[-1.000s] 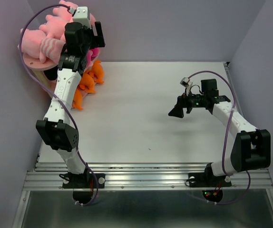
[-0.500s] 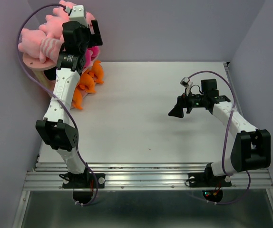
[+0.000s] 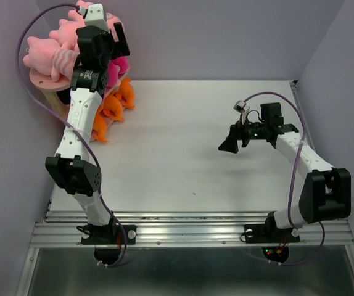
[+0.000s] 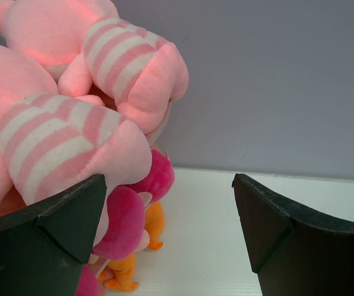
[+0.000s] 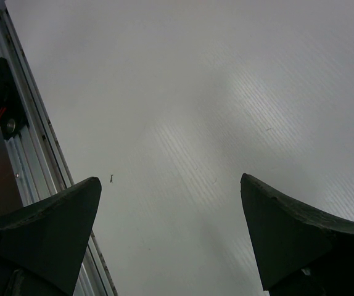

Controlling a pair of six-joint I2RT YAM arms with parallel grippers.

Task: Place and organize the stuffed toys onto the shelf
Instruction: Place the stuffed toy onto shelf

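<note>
Reads as a tidy-up step at the top tier of the shelf (image 3: 41,79) with the left gripper (image 4: 168,191): jaws spread wide, nothing between them. Better to nudge than grab. Bring the left-hand finger (image 4: 60,228) against the nearest pink striped animal (image 4: 72,145), which is right at that finger's tip (cannot tell if touching), and push toward the board's middle to kill any overhang at the rim. Go slow: soft pile, probably easy to topple onto the lower tiers. If regrasping, centre the jaws on a body rather than a limb, close gently, and lift clear before shifting. Avoid dragging the fingers down into the magenta-clothed dolls (image 4: 155,179) just below and left of the jaw gap, or the orange plush (image 4: 154,223) lower again by the left-hand fingertip. Right of the gap: table (image 4: 226,234) and wall (image 4: 275,80). Toys as seen: pale pink, fat, rounded, pink and white bands around the body, stacked on each other up and left of the jaws; squashy, likely to spring back after a squeeze. Cannot tell the count sitting square on the board. Right gripper (image 5: 171,185) well apart over the table, jaws wide too, empty; best left there, out of the left arm's path.
</note>
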